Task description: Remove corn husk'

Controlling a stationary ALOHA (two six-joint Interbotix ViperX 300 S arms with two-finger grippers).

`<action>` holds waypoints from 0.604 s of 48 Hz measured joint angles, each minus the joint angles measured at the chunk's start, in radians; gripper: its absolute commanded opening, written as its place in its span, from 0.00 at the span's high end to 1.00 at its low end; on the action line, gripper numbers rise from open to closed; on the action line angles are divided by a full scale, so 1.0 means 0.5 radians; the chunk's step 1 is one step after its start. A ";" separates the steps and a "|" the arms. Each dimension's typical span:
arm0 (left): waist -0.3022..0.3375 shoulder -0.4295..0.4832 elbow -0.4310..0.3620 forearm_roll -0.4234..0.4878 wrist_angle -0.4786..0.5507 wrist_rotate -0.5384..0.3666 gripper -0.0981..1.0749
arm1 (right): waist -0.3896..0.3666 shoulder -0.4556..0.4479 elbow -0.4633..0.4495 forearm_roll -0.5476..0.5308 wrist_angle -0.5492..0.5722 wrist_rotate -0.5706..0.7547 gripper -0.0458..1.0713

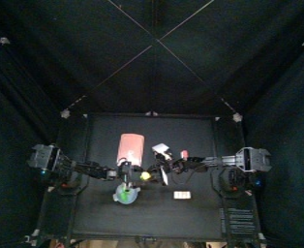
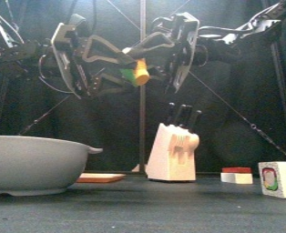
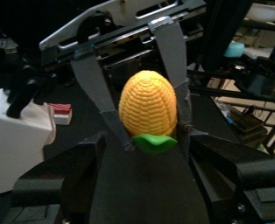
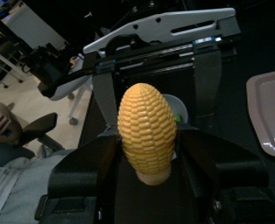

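— Where is the corn cob (image 2: 140, 71)?

— Up in the air above the table (image 1: 103, 218), between the two arms and well clear of everything standing below.

— Who has it?

— The right gripper (image 2: 156, 56). Its wrist view shows the cob standing between its two jaws, which are closed against the cob's sides near one end.

— And the left gripper (image 2: 109, 65)?

— Its jaws are spread wide, right at the cob from the other side. I cannot tell whether they touch it.

— What about the corn husk (image 3: 153, 143)?

— Only a small light green scrap shows, sitting at one end of the cob. The kernels are bare and yellow over the rest of the length.

— What is underneath?

— In the top view the red oblong board (image 1: 132, 145) lies toward the back of the table and the round teal-green dish (image 1: 125, 195) toward the front, just left of the middle. From the front, the dish looms large on the left, a white knife block (image 2: 172, 151) stands near the middle, and a small white-and-pink block (image 2: 237, 175) lies to the right.
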 measured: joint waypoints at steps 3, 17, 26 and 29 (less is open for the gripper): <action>0.003 0.000 0.000 0.006 0.000 -0.003 0.20 | 0.003 -0.003 0.000 -0.003 0.000 0.003 0.47; 0.000 0.000 0.000 0.009 0.000 -0.006 0.38 | -0.003 -0.009 0.003 0.006 0.000 -0.009 0.47; 0.003 0.003 0.006 0.009 0.000 -0.006 0.48 | -0.009 -0.015 0.012 0.015 -0.003 -0.009 0.47; 0.003 0.000 0.015 0.006 0.000 -0.006 0.50 | -0.006 -0.015 0.018 0.018 -0.003 -0.009 0.47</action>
